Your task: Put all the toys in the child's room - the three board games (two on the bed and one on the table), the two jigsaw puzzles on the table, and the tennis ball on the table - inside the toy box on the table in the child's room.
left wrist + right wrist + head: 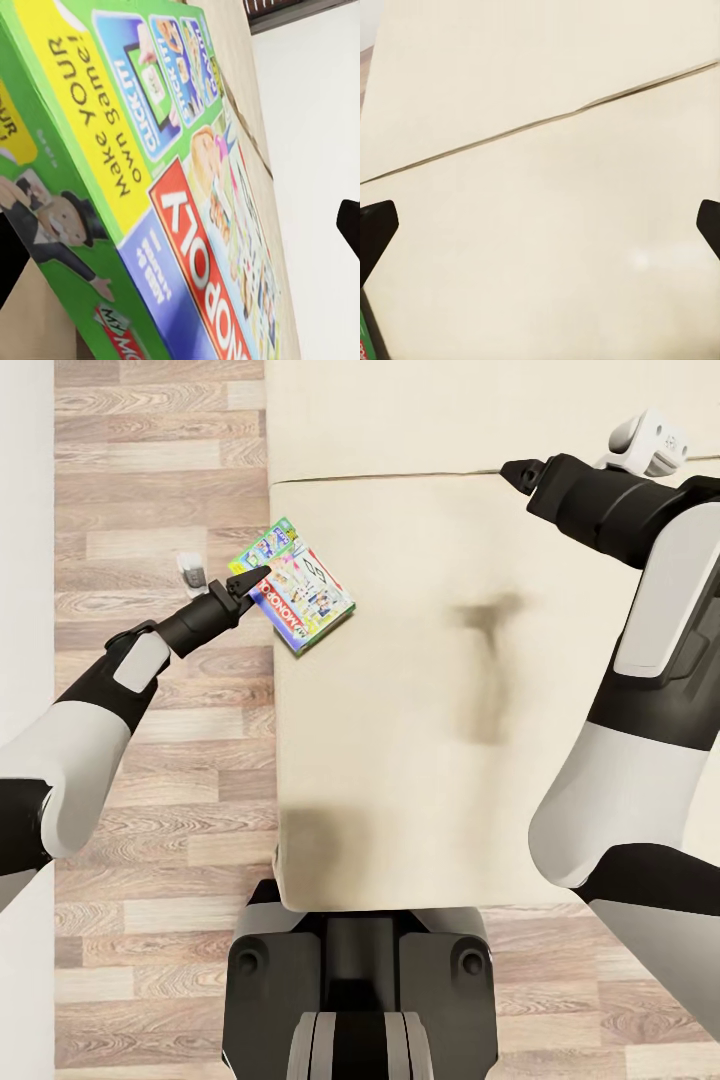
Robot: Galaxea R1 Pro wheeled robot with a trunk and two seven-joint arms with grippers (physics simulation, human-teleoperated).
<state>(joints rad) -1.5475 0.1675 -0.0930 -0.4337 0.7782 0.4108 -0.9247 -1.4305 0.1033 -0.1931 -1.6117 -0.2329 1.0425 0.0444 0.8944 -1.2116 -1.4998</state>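
Reaching left gripper [243, 582] at board game [300, 600]

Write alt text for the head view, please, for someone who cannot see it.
The robot's left gripper meets the edge of a colourful Monopoly box lying at the beige bed's left edge. The right gripper hangs above bare mattress.

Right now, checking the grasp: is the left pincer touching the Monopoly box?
Cannot tell. In the head view the left pincer overlaps the Monopoly box edge; no contact or gap shows plainly.

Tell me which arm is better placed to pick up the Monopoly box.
Left. The left gripper is at the Monopoly box, at the bed's edge; the right gripper hovers over bare mattress, far away.
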